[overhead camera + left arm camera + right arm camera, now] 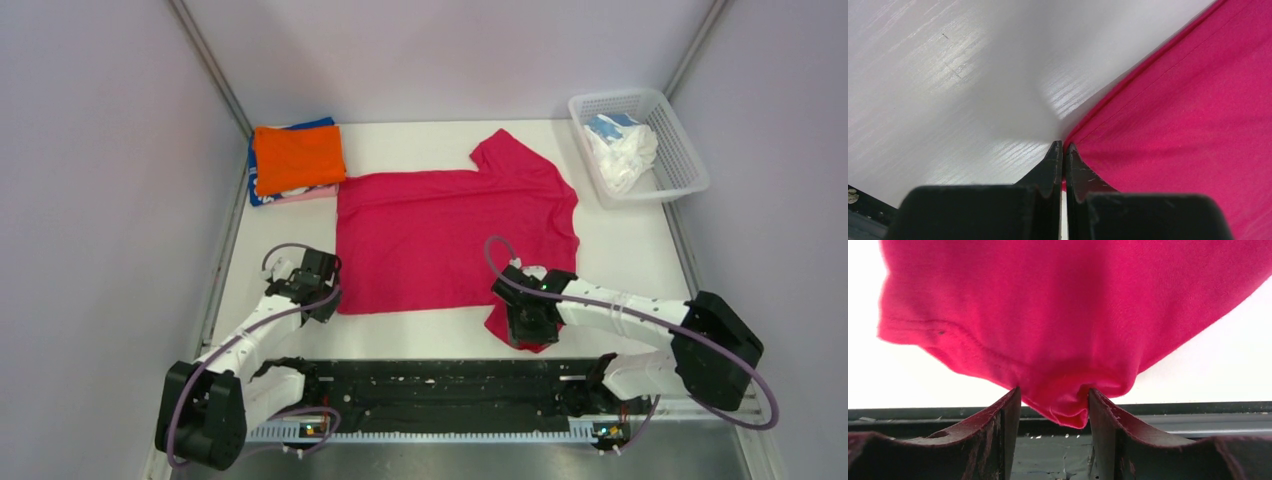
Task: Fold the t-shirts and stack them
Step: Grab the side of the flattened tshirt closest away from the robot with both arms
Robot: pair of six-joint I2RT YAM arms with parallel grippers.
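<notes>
The left tool (1064, 144) is sitting pressed together at the crimson t-shirt (1188, 125) hem on the counter (948, 100). The right tool (1054, 392) is closing on its bunched fold.

A spread crimson-pink t-shirt (450, 235) covers the table's middle. At 11 o'clock a folded orange t-shirt (298, 157), lying on other folded cloth, sits just beside it. At 2 o'clock a white mesh basket (690, 170) fills the far right corner. Bare table (630, 250) lies open at 3 o'clock and in a strip at 12 o'clock.
</notes>
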